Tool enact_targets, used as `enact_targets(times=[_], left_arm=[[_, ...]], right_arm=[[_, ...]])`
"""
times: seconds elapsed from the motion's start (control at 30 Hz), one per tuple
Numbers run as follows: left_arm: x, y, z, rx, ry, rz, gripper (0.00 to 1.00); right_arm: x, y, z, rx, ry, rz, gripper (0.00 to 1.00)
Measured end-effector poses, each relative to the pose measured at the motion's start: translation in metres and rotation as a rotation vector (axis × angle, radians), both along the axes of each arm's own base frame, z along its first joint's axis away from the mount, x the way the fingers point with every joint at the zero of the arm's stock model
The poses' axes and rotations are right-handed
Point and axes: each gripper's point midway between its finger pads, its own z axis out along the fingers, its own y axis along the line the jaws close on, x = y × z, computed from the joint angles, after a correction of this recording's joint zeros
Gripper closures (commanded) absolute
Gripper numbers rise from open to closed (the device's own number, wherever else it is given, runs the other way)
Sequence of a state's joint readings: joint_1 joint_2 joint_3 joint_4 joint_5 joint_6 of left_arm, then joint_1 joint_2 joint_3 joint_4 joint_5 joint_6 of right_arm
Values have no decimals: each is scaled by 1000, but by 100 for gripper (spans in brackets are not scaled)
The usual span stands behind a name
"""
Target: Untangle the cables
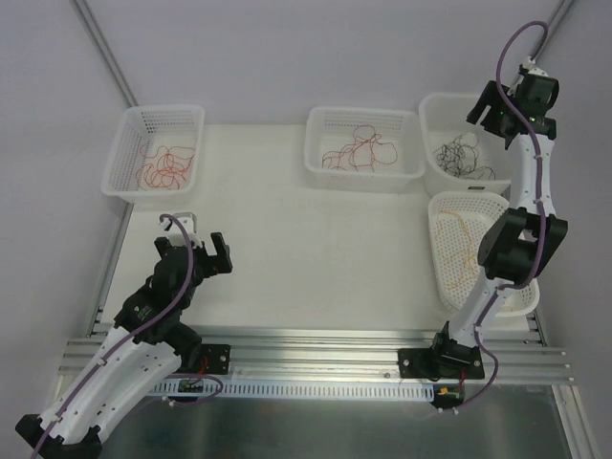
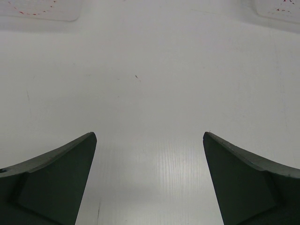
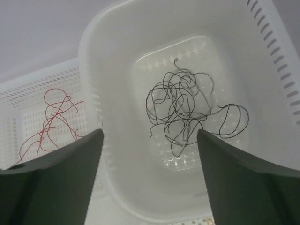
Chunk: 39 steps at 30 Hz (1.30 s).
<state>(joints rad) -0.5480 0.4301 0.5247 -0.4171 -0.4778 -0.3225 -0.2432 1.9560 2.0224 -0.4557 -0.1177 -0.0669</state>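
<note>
right fingers apart, empty, above black cables in far-right-corner tub | left fingers apart over surface, near-left | other cables in baskets along far edge | risk: strand snagging a finger, dragged out on retreat

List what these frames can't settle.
Top view: thin yellowish wire in the oval perforated white basket, partly covered by the right arm.
Left wrist view: left white basket and right white basket cut off by top edge; contents unreadable.
All views: strand counts, too fine.
</note>
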Motion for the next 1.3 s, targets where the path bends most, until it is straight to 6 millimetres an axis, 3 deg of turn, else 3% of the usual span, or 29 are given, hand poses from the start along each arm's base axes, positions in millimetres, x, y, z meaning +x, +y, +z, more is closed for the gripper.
enact_targets(times=[0.07, 0.2, 0.43, 0.57, 0.7, 1.07, 1.17, 1.3], left_arm=[[-4, 3, 1, -10, -4, 8, 1], [-10, 8, 5, -36, -26, 23, 1], [-15, 12, 9, -48, -47, 30, 1], [-21, 12, 13, -55, -36, 20, 1], [-30, 14, 29, -99, -49, 19, 1], [-65, 30, 60, -232, -149, 17, 1], [-73, 34, 71, -260, -192, 12, 1], [-87, 43, 91, -291, -239, 8, 1]], right_arm=[[-1, 3, -7, 18, 17, 6, 0], [-12, 10, 5, 30, -2, 27, 3], [-68, 26, 61, 11, -84, 40, 3], [-122, 38, 96, -22, -155, 41, 3], [-177, 46, 119, -73, -216, 27, 3], [-356, 75, 156, -239, -453, -22, 3], [-393, 81, 154, -268, -523, -24, 3], [-427, 81, 133, -285, -519, -30, 3]])
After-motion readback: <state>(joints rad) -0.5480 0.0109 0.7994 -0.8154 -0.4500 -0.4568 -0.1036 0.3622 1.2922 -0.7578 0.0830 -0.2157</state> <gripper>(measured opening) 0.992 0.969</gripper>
